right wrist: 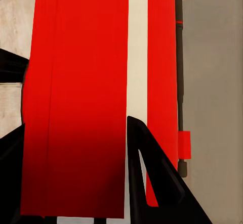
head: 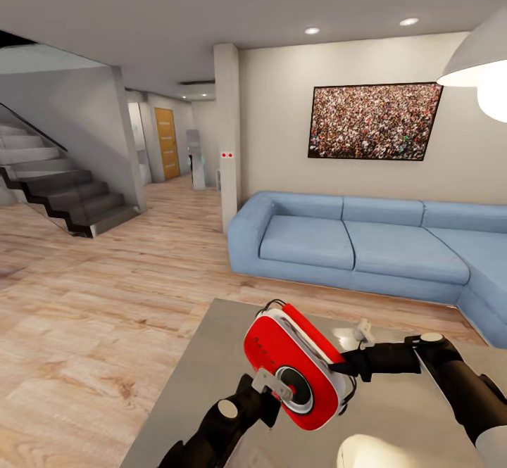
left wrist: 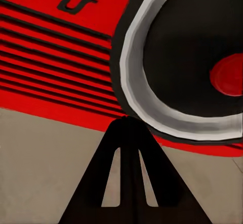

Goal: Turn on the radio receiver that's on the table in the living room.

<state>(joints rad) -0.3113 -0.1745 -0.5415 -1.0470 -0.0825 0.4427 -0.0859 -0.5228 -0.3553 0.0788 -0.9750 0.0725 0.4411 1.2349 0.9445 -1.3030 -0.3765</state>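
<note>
Radio receiver (head: 299,366) in right gripper (head: 348,376)

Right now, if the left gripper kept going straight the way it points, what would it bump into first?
Probably the small red rounded radio, on the silver ring of its round front dial. The left gripper is already nearly against that ring, though depth is unclear.

Right gripper (head: 346,368) holds the radio receiver (head: 299,367) above the table (head: 211,383); left gripper (head: 271,383) touches its dial.
</note>
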